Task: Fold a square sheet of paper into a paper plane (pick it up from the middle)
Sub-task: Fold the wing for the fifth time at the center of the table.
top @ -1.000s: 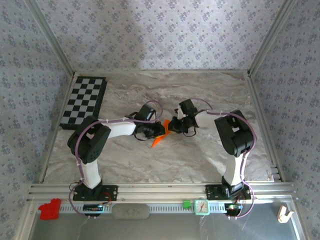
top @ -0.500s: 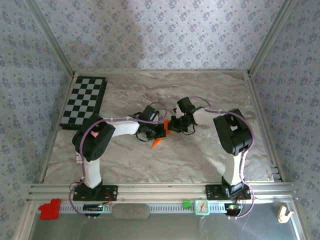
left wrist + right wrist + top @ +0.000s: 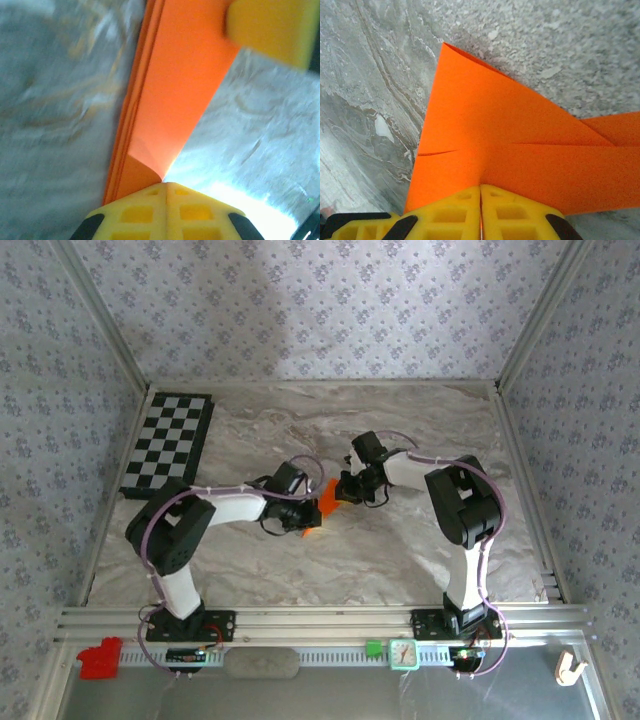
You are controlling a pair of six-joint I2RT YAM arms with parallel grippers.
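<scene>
Mid-table, slightly left of centre, the orange paper is held on the marbled table between the two arms. It now shows the overhead camera a broader orange face; a second ago it showed only thin slivers. The left gripper has it from the left and near side, and the right gripper from the right and far side. The two sit very close together. Since the earlier frame the left arm's elbow has swung out to the left and nearer the bases, so its forearm now lies almost straight across toward the paper. The right arm has barely shifted. In the left wrist view the yellow fingers are pressed together with no gap, and a layered, folded edge of the paper comes out of the seam between them. It runs up to a yellow finger of the other gripper at the top right. In the right wrist view that gripper's fingers are likewise closed tight on the sheet, which fans out above them with a rolled fold at its far corner and creases running to the right. The checkerboard lies at the far left of the table. A red block sits on the near rail, left of the left arm's base.
</scene>
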